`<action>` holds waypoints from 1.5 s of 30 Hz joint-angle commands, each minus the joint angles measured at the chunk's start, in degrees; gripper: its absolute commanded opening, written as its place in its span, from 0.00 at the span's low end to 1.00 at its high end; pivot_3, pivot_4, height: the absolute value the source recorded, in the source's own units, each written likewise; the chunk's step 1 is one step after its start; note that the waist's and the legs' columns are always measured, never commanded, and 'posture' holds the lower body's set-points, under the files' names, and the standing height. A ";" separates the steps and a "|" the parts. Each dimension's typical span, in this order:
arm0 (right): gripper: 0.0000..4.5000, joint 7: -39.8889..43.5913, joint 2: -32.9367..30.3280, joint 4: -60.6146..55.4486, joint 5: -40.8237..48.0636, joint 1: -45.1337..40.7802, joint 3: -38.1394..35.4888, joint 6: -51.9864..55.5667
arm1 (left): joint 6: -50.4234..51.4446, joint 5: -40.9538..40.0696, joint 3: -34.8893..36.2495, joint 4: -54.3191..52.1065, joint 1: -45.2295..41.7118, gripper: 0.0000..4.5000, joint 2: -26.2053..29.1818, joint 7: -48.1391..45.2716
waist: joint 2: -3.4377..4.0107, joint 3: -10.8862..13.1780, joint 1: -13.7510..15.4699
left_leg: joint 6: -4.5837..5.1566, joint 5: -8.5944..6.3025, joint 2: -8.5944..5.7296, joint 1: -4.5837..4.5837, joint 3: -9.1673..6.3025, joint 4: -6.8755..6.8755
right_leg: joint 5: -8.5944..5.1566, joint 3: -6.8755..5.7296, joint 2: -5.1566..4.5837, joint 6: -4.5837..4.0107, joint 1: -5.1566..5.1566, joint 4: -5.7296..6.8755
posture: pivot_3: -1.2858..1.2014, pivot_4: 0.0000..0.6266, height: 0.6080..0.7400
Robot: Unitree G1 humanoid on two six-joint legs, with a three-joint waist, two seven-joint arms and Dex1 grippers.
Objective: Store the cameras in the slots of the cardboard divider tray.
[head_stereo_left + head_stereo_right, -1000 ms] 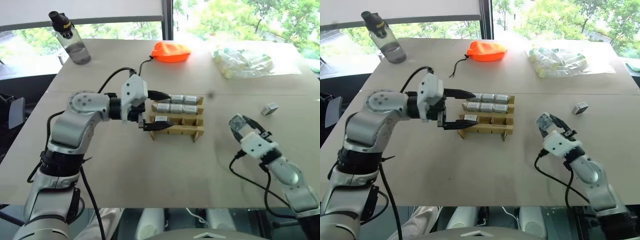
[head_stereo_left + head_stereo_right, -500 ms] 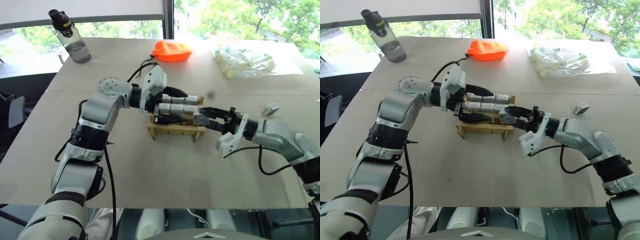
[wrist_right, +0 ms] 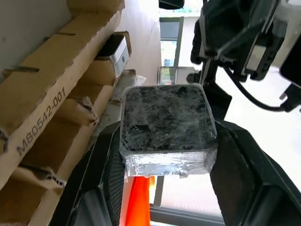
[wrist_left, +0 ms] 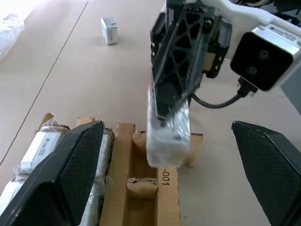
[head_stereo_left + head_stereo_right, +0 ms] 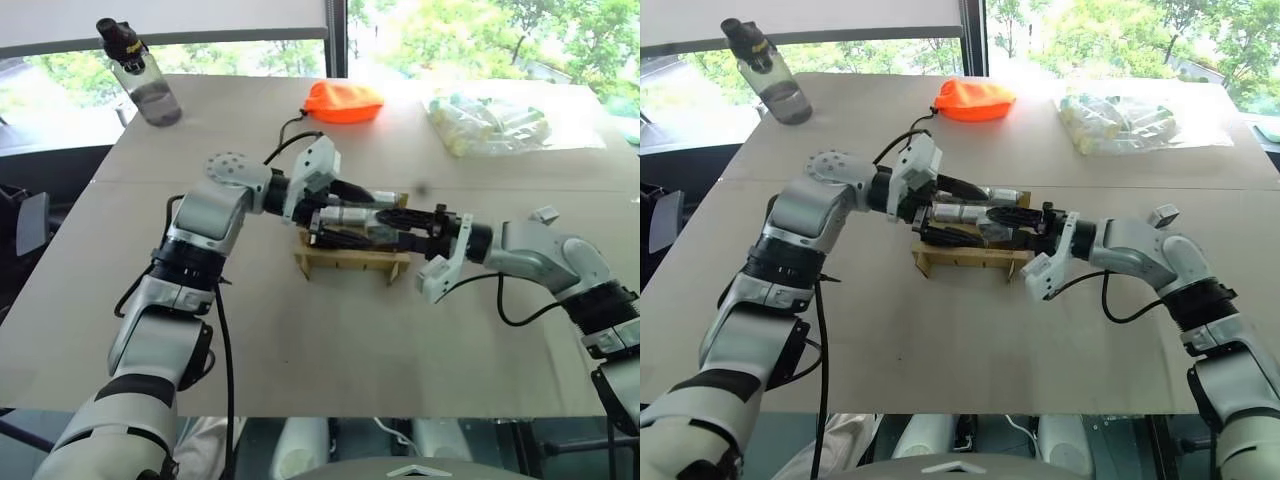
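Far left on your desk (image 5: 300, 330), back corner: a clear water bottle (image 5: 140, 80) with a black cap, upright.

Your left tool (image 5: 345, 212) reaches in from the left over the cardboard divider tray (image 5: 350, 262), fingers spread wide, one over the back row and one over the front. They grip nothing; the left wrist view shows both pads apart with the tray beneath.

The tray sits mid-desk. Wrapped cameras (image 4: 44, 143) fill its back slots; in the left wrist view the front slots below the left tool look unfilled.

Your right tool (image 5: 1015, 222) comes in from the right, nearly level, pinching one wrapped camera (image 4: 168, 129). That camera hangs just above the tray's near-right corner, between your left tool's spread fingers. Whether it touches the cardboard you cannot tell from these views. The right wrist view shows its black face (image 3: 164, 117) held between the two pads, tray strips alongside.

Right of the tray, well apart, one more camera (image 5: 543, 214) lies on the desk behind your right arm.

Back of the desk: an orange pouch (image 5: 342, 102) at centre, a clear bag of pale tubes (image 5: 490, 125) to the right. Windows with green trees behind.
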 commanded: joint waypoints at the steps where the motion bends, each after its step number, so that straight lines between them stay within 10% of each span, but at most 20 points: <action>1: 0.43 -0.99 0.57 -2.87 0.76 -0.20 -0.99 0.09 | -1.15 0.61 -0.25 -0.18 -1.11 1.00 -0.26 -0.83 | 0.00 0.00 0.00 | 0.00 0.00 0.00 0.00 0.00 0.00 | 0.00 0.00 0.00 0.00 0.00 0.01 | 0.52 0.24 0.89; 7: 0.43 -1.08 1.11 -4.16 0.87 -0.12 -1.49 1.18 | -0.73 1.20 -0.63 -0.20 -1.00 0.65 -0.75 -1.99 | 0.00 0.00 0.03 | 0.00 0.00 0.00 0.00 0.00 0.01 | 0.00 0.00 0.00 0.00 0.00 0.00 | 0.52 0.24 0.89; 12: 0.43 -1.35 1.09 -4.77 0.81 -0.02 -1.66 1.80 | -0.76 1.98 -1.40 -0.34 -0.59 0.17 -0.23 -3.09 | 0.00 0.00 0.02 | 0.00 0.00 0.00 0.00 -0.01 0.01 | 0.00 0.00 0.00 0.00 0.00 0.01 | 0.52 0.24 0.89; 19: 1.00 -2.65 1.40 -6.90 1.48 0.96 -3.48 4.35 | -1.46 2.52 -1.55 0.32 -0.55 0.17 -0.24 -3.05 | 0.00 0.00 0.04 | 0.00 0.00 0.01 0.01 -0.01 0.01 | 0.00 0.00 0.00 0.00 0.00 0.02 | 0.52 0.24 0.89; 37: 1.00 22.72 -2.37 -39.55 79.66 49.34 -13.25 47.21 | -16.05 4.25 1.99 8.21 -0.43 0.17 0.26 -1.80 | -0.04 0.01 1.42 | 0.03 -0.01 0.00 0.08 -0.52 0.09 | 0.01 -0.16 -0.03 -0.01 0.22 0.03 | 0.52 0.24 0.89; 45: 1.00 33.34 -0.58 -38.74 82.02 55.74 -17.26 48.10 | -20.37 7.45 0.98 11.12 -0.11 0.17 -0.92 -0.60 | -0.06 0.01 1.49 | 0.10 -0.06 -0.04 0.06 -0.58 0.16 | 0.01 -0.18 0.00 0.00 0.22 0.07 | 0.52 0.24 0.89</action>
